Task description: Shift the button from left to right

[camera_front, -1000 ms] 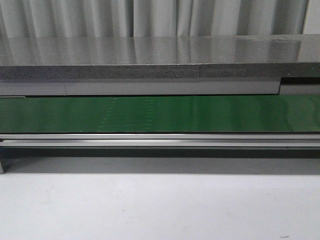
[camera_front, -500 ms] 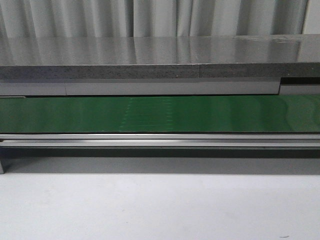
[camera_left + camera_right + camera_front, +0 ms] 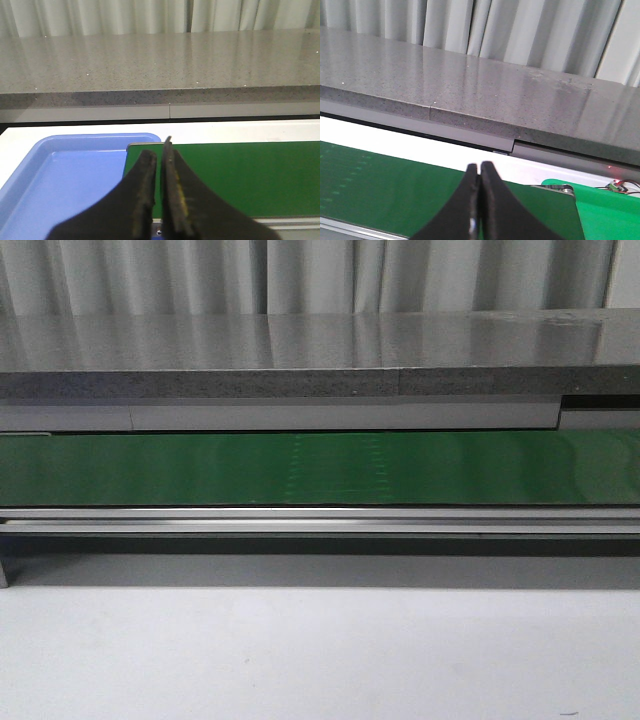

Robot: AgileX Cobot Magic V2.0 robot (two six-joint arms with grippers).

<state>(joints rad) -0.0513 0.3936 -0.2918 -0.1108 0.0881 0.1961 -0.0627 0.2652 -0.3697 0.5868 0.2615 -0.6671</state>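
Note:
The button is out of view in all three views. My left gripper (image 3: 160, 150) hangs over the left end of the green conveyor belt (image 3: 240, 175), beside a blue tray (image 3: 65, 180). Its fingers are shut with only a thin slit between them and nothing held. My right gripper (image 3: 479, 170) hangs over the belt (image 3: 380, 180) near its right end, fingers pressed together and empty. Neither gripper shows in the front view, where the belt (image 3: 320, 468) runs bare across the frame.
A grey stone counter (image 3: 300, 350) runs behind the belt, with curtains beyond. A metal rail (image 3: 320, 520) edges the belt's front, and a white tabletop (image 3: 320, 650) lies nearer. A green tray (image 3: 610, 210) sits past the belt's right end.
A faint pale pattern on the belt has drifted to the right across the front view. My right gripper has closed.

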